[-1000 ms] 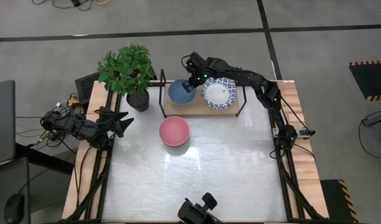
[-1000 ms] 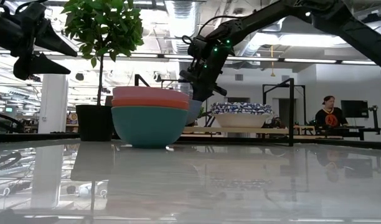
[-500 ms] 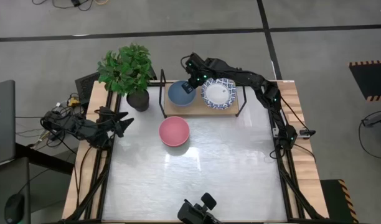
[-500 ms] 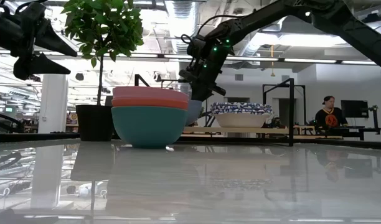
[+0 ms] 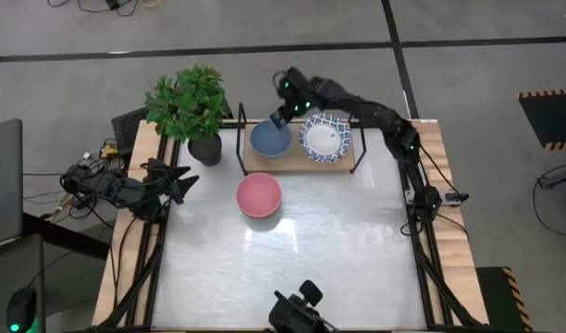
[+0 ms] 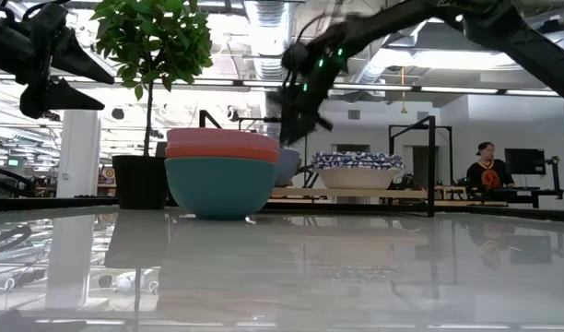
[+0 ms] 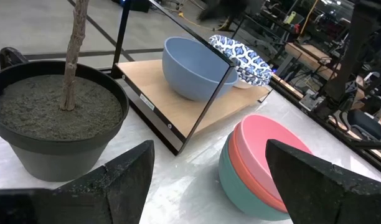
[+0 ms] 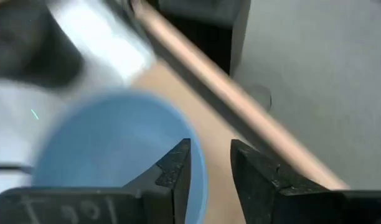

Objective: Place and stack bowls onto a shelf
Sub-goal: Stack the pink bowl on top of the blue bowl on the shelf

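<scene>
The right arm reaches far across the shelf [image 5: 301, 159], its claw [image 5: 281, 117] narrowly parted above the blue bowl's [image 5: 269, 139] far rim.

Overall light: the table [image 5: 292, 250] is evenly and brightly lit from overhead, and only soft shadows are cast.
Glare: a broad pale sheen is seen on the tabletop [image 6: 356, 267] in the low view, where the stacked bowls [image 6: 222, 173] are mirrored faintly.
Backlight: ceiling lamps [image 6: 466, 89] are seen bright behind the scene, so the plant [image 6: 153, 37] is rendered dark.
Motion blur: the right arm [image 6: 356, 32] is smeared in the low view; the blue bowl [image 8: 109, 149] and shelf edge [image 8: 240, 106] are streaked in the right wrist view.
Focus: the near fingers [image 7: 327, 180] are shown soft in the left wrist view.
</scene>
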You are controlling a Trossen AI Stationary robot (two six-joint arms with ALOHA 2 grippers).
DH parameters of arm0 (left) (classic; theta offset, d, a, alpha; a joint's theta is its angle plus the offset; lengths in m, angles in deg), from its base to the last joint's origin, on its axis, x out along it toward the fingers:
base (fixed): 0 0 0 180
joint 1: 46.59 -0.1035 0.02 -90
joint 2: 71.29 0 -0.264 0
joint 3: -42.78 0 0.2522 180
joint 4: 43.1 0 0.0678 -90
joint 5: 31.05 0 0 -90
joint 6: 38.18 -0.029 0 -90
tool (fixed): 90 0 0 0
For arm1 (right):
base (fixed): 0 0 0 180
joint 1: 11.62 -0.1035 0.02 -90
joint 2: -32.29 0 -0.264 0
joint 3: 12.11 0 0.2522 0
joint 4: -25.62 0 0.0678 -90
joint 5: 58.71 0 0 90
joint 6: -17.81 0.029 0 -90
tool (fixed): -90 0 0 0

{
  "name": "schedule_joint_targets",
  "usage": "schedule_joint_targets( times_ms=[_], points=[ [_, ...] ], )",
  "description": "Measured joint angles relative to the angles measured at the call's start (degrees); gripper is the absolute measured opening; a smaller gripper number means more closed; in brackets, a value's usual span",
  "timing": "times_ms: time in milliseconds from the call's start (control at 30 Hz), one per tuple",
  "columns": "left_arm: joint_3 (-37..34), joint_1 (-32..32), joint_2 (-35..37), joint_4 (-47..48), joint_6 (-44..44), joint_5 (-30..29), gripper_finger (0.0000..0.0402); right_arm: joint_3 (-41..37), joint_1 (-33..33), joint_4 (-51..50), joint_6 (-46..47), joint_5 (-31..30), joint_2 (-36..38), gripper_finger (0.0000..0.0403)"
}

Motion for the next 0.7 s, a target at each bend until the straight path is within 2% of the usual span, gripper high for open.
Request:
schedule_joint_targets(
  times_ms=[200,433,700],
  points=[
    [0.0,0.0,0.0,0.0,0.0,0.0,0.0293,6.5,-2.9,-2.5,-0.1,1.7,3.5,0.0145],
    [0.0,0.0,0.0,0.0,0.0,0.1,0.0293,6.9,-12.2,-4.7,-5.8,3.5,3.0,0.0138],
    [0.0,0.0,0.0,0.0,0.0,0.0,0.0293,6.8,-20.3,-4.1,-11.0,-1.4,-1.6,0.0137]
  ],
)
